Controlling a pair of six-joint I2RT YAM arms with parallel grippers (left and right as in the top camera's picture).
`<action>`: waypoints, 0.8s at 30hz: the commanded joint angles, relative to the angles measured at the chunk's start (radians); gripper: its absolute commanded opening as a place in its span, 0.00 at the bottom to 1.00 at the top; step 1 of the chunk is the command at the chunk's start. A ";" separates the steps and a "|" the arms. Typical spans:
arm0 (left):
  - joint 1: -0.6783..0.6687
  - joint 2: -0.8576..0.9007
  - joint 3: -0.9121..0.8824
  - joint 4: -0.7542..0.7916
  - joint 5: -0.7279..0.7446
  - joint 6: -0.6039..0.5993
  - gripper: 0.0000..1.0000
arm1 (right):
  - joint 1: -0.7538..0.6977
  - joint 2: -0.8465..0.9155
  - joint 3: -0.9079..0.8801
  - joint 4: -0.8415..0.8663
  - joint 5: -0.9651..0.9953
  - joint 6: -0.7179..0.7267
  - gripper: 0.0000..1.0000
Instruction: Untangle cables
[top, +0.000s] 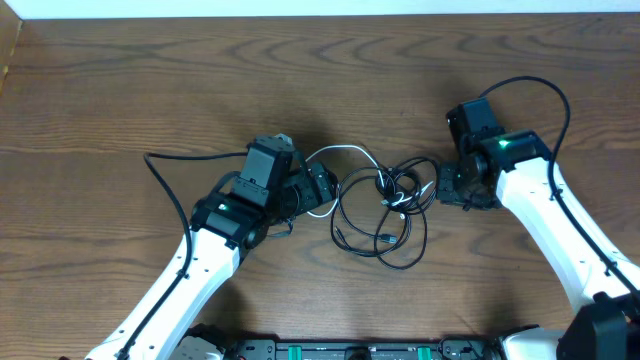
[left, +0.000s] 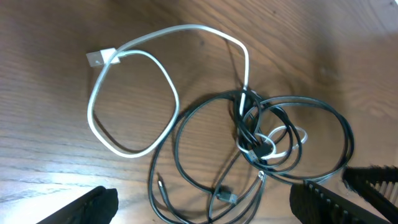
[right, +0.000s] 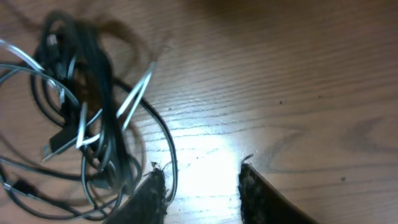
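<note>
The cables (top: 392, 198) lie tangled on the wood table between my two grippers. A white cable (top: 345, 150) loops out to the left, and thin black ones spread in rings below. In the left wrist view the white cable's plug (left: 99, 58) lies top left and the knot (left: 252, 134) sits right of centre. My left gripper (left: 205, 208) is open wide above the black loops and holds nothing. My right gripper (right: 202, 193) is open just right of the blurred tangle (right: 93, 93), with bare wood between its fingers and one black strand running along the left fingertip (right: 155, 193).
The left arm's thick black wire (top: 175, 165) trails left across the table. The right arm's own wire (top: 545, 95) arcs above it. The table's far edge (top: 320, 16) runs along the top, with bare wood around the tangle.
</note>
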 joint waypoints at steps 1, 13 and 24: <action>-0.004 0.017 0.011 -0.001 -0.108 -0.036 0.91 | 0.010 -0.085 0.055 0.013 -0.021 -0.027 0.39; -0.005 0.081 0.011 0.002 -0.134 -0.094 0.91 | 0.109 -0.050 -0.043 0.240 -0.325 0.105 0.25; -0.004 0.083 0.011 -0.002 -0.135 -0.093 0.92 | 0.110 0.164 -0.167 0.341 -0.315 0.293 0.19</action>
